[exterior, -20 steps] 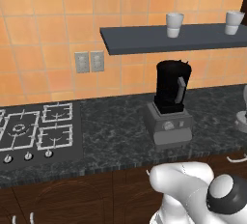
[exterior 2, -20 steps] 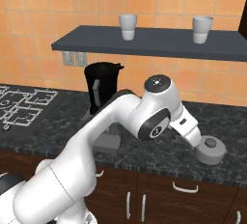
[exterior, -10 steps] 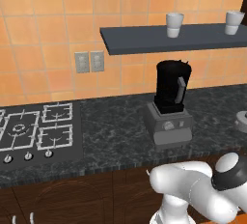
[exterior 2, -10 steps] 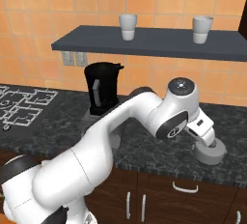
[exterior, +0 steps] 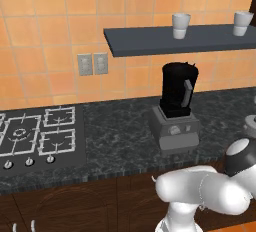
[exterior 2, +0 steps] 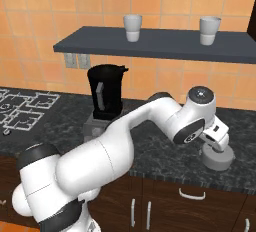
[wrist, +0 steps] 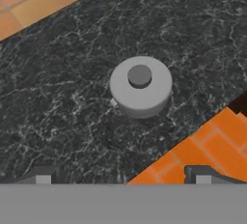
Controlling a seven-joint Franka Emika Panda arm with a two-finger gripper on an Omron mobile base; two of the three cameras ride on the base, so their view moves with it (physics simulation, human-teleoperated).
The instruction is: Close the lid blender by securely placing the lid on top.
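Note:
The blender (exterior: 176,97) (exterior 2: 105,97), a tall black jar with a grey side handle on a boxy grey base, stands uncovered near the middle of the dark counter. Far to its right the lid (exterior 2: 218,158) (wrist: 140,86), a low light grey round cap with a darker centre knob, lies flat on the counter close to the front edge. A sliver of the lid (exterior: 250,123) also peeks in at the right border of the left base view. My gripper (exterior 2: 219,144) (wrist: 120,177) hangs just above the lid, open and holding nothing, with both fingertips (wrist: 43,176) short of the cap.
Two white cups (exterior 2: 132,27) (exterior 2: 209,30) stand on the grey wall shelf (exterior 2: 150,49) above the counter. A gas hob (exterior: 31,136) lies at the left. The counter's front edge (wrist: 193,136) runs right beside the lid, with orange floor beyond it.
My arm has shifted slightly to the right, carrying the hand from just left of the lid to just above it. The jaws stayed open; blender and lid have not moved.

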